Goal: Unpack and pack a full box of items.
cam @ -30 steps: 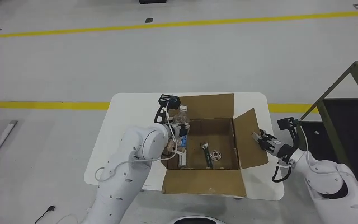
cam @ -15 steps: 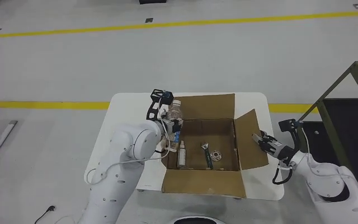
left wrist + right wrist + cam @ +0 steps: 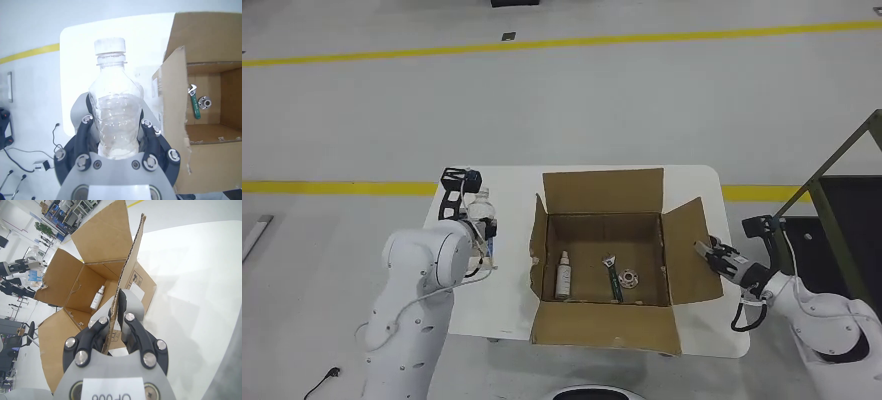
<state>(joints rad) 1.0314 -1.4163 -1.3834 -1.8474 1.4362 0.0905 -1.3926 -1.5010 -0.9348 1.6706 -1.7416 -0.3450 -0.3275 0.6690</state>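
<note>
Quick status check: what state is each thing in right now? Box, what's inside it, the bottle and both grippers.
box: open, flaps spread.
right flap: clamped at its edge by the right gripper.
water bottle: capped, part full, outside the box.
spray bottle: lying on the box floor.
wrench: lying on the box floor.
flange: lying beside the wrench.
left gripper: shut on the water bottle.
right gripper: shut on the right flap.
</note>
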